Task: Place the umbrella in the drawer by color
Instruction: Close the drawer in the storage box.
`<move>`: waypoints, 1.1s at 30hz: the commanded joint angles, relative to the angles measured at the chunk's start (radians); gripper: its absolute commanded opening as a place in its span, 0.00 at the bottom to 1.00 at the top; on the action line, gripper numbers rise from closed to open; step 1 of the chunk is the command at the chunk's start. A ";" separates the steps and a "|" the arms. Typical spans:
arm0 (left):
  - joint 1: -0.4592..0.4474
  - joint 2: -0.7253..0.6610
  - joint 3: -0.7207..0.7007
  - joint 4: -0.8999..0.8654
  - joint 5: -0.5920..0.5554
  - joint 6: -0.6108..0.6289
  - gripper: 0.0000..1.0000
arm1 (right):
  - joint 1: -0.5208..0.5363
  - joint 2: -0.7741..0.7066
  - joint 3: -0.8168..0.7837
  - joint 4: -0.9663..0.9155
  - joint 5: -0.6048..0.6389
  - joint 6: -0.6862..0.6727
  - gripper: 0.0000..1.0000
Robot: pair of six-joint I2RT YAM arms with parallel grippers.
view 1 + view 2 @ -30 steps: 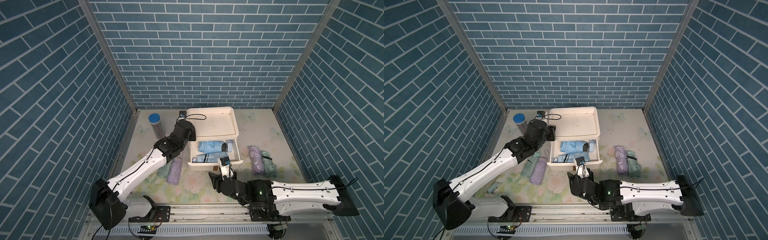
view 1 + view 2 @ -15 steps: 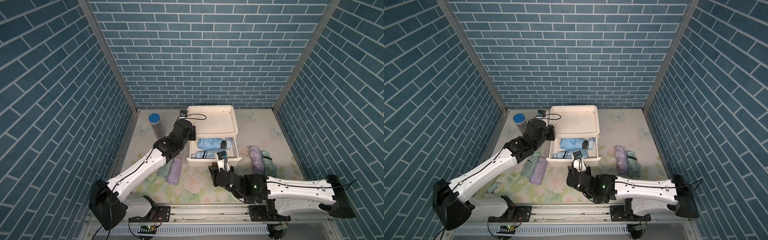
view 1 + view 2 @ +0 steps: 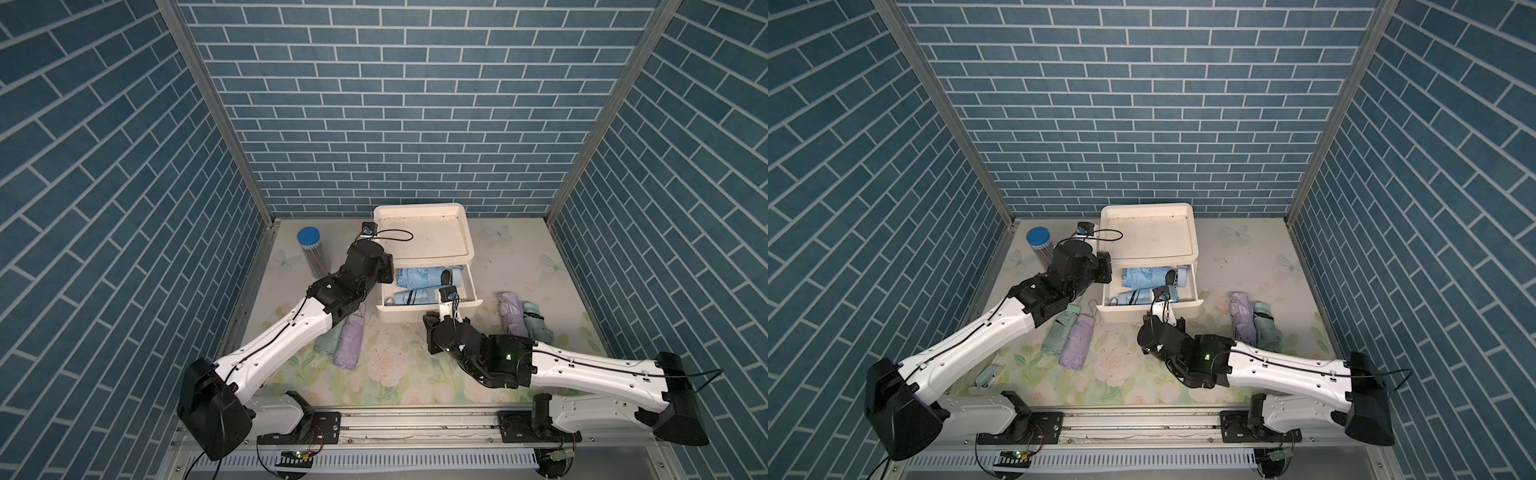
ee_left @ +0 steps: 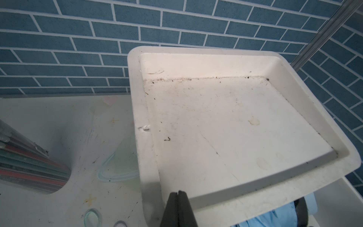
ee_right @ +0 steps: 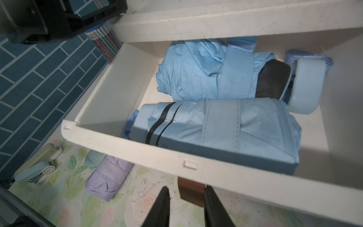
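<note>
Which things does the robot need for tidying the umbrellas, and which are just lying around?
For the job: drawer; blue umbrellas inside it; purple umbrellas and green umbrellas, not in it yet.

Just lying about: pencil tube; stapler.

matt plastic drawer [image 5: 176, 157], cloth umbrellas [image 5: 216, 125]

The white drawer [image 3: 428, 319] holds two light-blue umbrellas [image 5: 206, 78], the 6 o'clock one [image 5: 225, 129] black-striped, while lilac umbrellas [image 3: 512, 311] and mint-green umbrellas [image 3: 537, 323] lie at its 3 and 8 o'clock on a pastel floral mat [image 3: 395, 374] amid blue brick-pattern walls [image 3: 374, 104].
</note>
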 commanded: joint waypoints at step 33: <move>0.085 0.220 0.169 -0.111 -0.006 -0.109 0.00 | 0.043 -0.027 -0.067 0.085 -0.087 0.003 0.42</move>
